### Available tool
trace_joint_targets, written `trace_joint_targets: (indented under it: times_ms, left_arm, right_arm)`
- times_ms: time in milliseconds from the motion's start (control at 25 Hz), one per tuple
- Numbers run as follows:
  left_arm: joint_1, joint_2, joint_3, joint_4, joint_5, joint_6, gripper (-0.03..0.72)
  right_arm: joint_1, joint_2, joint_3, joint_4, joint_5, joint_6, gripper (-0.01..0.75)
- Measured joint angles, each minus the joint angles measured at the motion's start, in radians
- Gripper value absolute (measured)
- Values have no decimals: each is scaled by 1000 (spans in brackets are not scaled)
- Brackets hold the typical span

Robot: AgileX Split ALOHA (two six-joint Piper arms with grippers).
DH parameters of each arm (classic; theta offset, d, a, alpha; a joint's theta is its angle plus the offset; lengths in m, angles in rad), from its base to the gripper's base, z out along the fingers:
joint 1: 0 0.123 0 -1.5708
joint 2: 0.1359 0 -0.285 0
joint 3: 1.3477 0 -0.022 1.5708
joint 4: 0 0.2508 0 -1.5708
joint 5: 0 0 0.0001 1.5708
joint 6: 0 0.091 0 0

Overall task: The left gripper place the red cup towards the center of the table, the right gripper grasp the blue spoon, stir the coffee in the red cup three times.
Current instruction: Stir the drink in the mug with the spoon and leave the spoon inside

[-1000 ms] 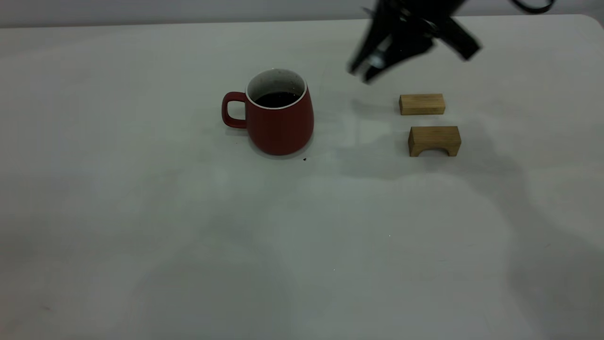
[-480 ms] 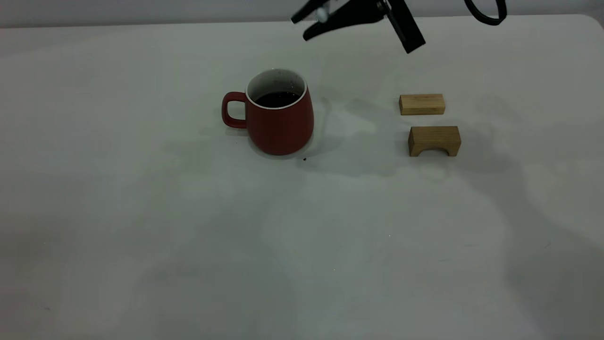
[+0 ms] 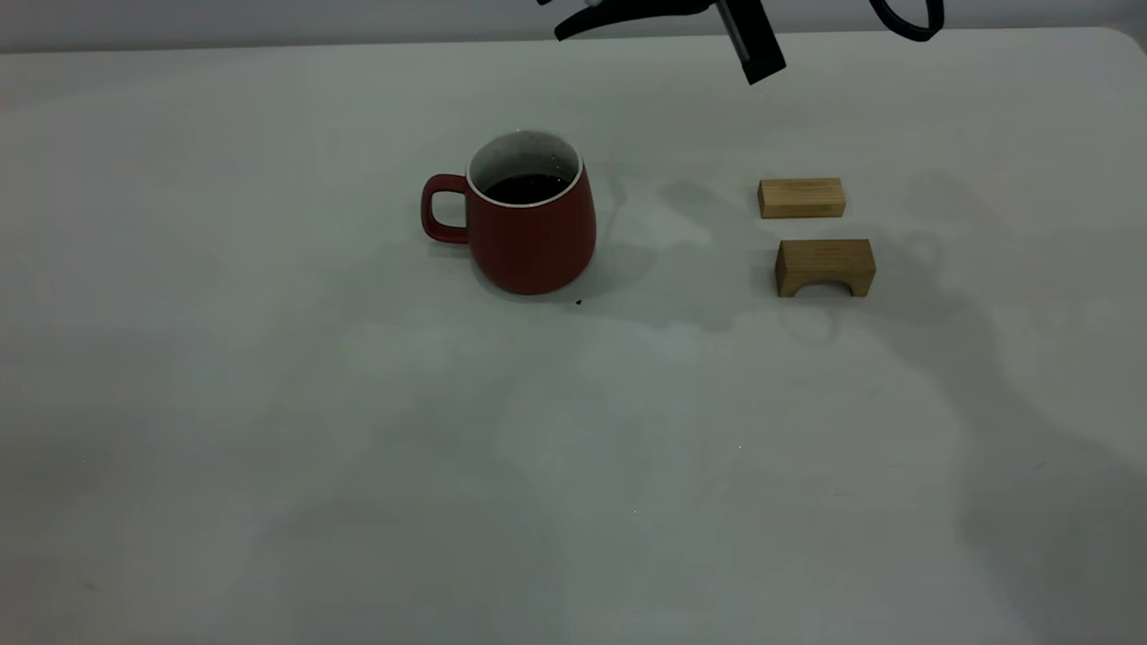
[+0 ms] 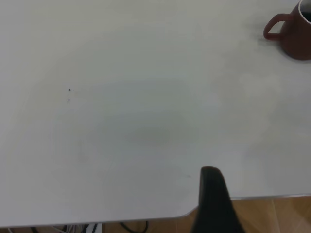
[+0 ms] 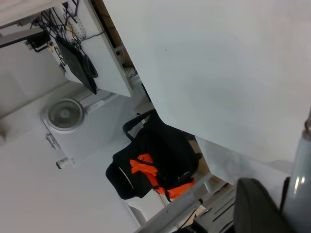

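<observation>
The red cup (image 3: 529,215) stands upright a little above and left of the middle of the exterior frame, on the off-white desk (image 3: 358,448), its loop handle to the frame's left and the dark coffee (image 3: 527,187) showing inside the speckled white rim. To its right, well apart, lie two tan wooden blocks: a plain one (image 3: 801,198) and, just below it, an arched one (image 3: 824,267). At the top edge, above and right of the cup, the right gripper (image 3: 582,13) hangs in the air, mostly cut off by the frame. In the left wrist view the cup (image 4: 291,34) sits in the upper right corner; one dark finger of the left gripper (image 4: 214,201) shows at the bottom edge over the desk's rim, and whether those fingers are open cannot be told. In the right wrist view the blue spoon (image 5: 299,182) appears at the right edge, its pale handle held fast beside a dark finger (image 5: 255,206), with a black and orange bag (image 5: 155,167) lying beyond the desk's edge.
</observation>
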Motion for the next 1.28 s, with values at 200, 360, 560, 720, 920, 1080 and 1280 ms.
trace_joint_targets:
  times_ms: [200,360,560,720,920,1080,1280]
  left_arm:
    - [0,0,0,0,0,0,558]
    - [0,0,0,0,0,0,558]
    - [0,0,0,0,0,0,558]
    - [0,0,0,0,0,0,558]
    - [0,0,0,0,0,0,558]
    - [0,0,0,0,0,0,558]
    - [0,0,0,0,0,0,558]
  right_arm:
    - [0,1,0,44,-1,34,128]
    - [0,2,0,103,-2,165,128]
    - [0,52,0,194,2,391,128]
    - [9,86,0,260,2,476,128]
    - [20,87,0,348,5,500,128]
    - [31,87,-33,379,23,617,128]
    - [66,87,-107,387,23,871,128]
